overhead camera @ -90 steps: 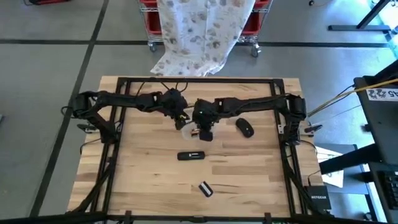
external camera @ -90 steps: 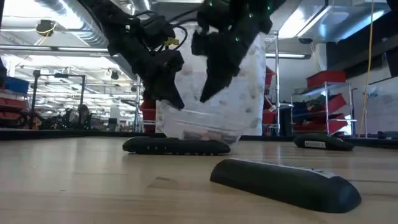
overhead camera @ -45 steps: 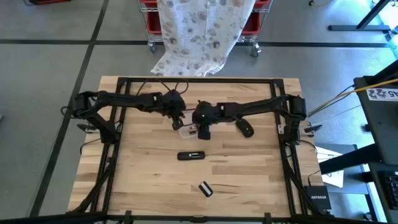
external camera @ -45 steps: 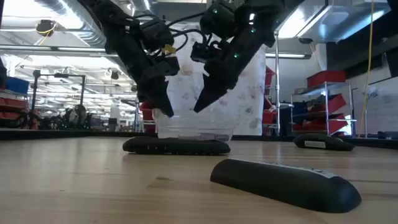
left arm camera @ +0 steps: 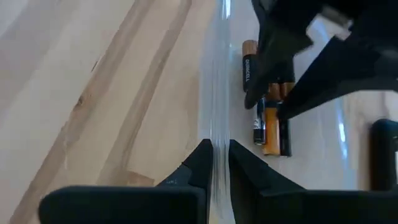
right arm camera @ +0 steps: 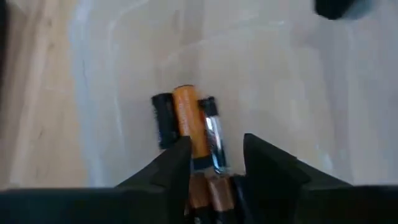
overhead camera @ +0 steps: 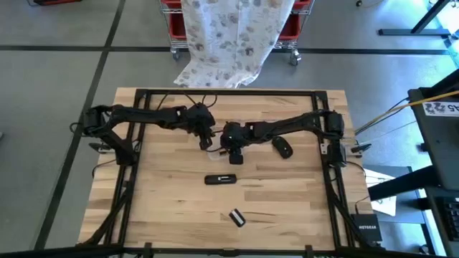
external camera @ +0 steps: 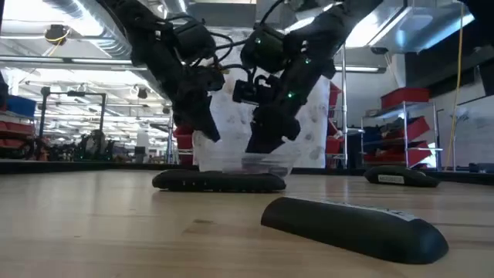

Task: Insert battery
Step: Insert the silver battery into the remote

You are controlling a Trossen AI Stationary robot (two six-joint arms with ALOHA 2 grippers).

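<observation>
**Both pincers at the battery tray**

Wooden surface (overhead camera: pixel 172 208) carries everything, and the clear tray (left arm camera: pixel 214 112) near its middle serves as the landmark. Nearest the front edge, well in front of the tray, lies a small dark cover piece (overhead camera: pixel 237 217). Between that piece and the tray rests a black remote (overhead camera: pixel 221 179), lying flat. At the tray itself, the left pincer (left arm camera: pixel 214 155) is narrowly closed, its fingers pinching the tray's thin clear wall. Inside the tray lie the batteries (right arm camera: pixel 186 127), copper and black, bunched together side by side. The right pincer (right arm camera: pixel 214 155) reaches down into the tray with its fingers parted a little on either side of the batteries, though whether it grips one cannot be told. Beside the tray, toward the right arm's side, sits a dark mouse (overhead camera: pixel 282 147)
</observation>
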